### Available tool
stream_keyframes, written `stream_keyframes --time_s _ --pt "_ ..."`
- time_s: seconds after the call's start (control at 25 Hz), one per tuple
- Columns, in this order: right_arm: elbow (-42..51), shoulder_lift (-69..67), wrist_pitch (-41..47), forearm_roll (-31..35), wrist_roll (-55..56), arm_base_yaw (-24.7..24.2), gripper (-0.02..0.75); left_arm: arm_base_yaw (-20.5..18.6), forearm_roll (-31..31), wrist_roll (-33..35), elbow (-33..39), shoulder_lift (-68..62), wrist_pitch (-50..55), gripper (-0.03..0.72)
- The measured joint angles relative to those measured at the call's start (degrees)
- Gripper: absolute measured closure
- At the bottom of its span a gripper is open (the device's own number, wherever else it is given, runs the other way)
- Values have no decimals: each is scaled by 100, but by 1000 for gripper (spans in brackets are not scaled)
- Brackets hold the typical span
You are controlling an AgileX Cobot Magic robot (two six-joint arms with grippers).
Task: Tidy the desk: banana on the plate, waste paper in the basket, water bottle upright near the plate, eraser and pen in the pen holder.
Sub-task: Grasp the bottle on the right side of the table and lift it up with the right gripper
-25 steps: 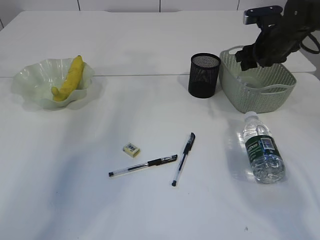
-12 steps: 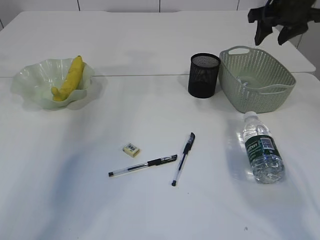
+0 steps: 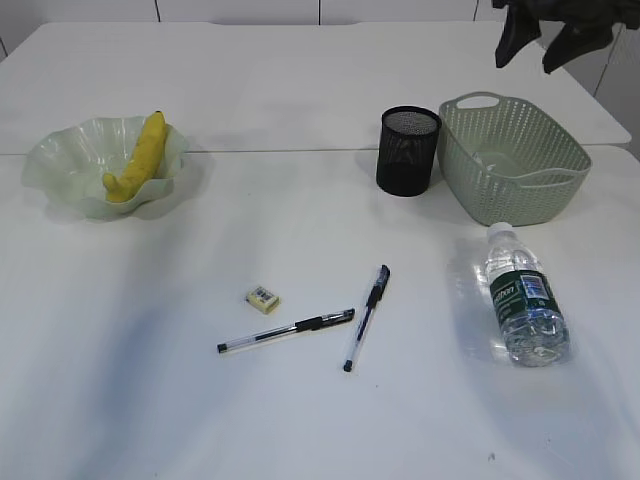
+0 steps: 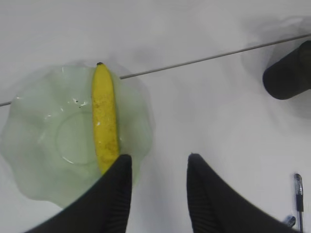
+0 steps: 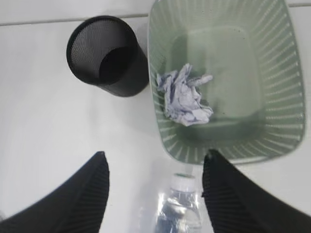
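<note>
White desk (image 3: 300, 420), 2 pens (image 3: 366, 316) mid-table

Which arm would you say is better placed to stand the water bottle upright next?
The right. Its gripper hangs open above the basket with the lying water bottle just below in its wrist view; the left gripper hovers over the plate.

Yellow banana (image 3: 139, 158) lies in the pale green wavy glass plate (image 3: 60, 160) near the left edge of the white tabletop (image 3: 300, 430). Black mesh pen holder (image 3: 408, 150) stands just beside the grey-green woven plastic basket (image 3: 520, 180) toward the right edge. Clear plastic water bottle (image 3: 524, 300) lies flat.
</note>
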State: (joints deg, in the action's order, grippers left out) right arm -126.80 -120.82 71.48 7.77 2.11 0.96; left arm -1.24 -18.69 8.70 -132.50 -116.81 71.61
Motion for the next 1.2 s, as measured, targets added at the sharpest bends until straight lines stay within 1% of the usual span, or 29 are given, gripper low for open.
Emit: stream_keyframes --time_s 0.12,0.32,0.36,0.48,0.64,0.72,0.84,0.96,1.2 --pt "665 486 0 -137 -22 0 283 0 -93 0 0 65 0 425" --pt "2148 1300 0 -269 -46 0 283 0 -104 0 0 386 9 425" --pt "2402 1438 0 -251 -46 0 283 0 -93 0 0 461 9 425" --pt "2901 1671 0 73 30 0 283 0 -85 0 0 734 20 425" --pt "3082 1704 -13 241 52 57 283 0 -134 -44 0 1112 31 425" --pt "3086 1704 -13 121 52 73 283 0 -157 -57 0 1301 31 425" --pt "3132 1713 -13 -355 52 82 283 0 -157 -67 -38 1516 38 425" --pt "3165 1713 -21 -630 64 82 283 0 -168 -67 -38 1641 67 425" --pt "3188 1713 -21 -660 64 82 282 0 -168 -79 -38 1706 102 425"
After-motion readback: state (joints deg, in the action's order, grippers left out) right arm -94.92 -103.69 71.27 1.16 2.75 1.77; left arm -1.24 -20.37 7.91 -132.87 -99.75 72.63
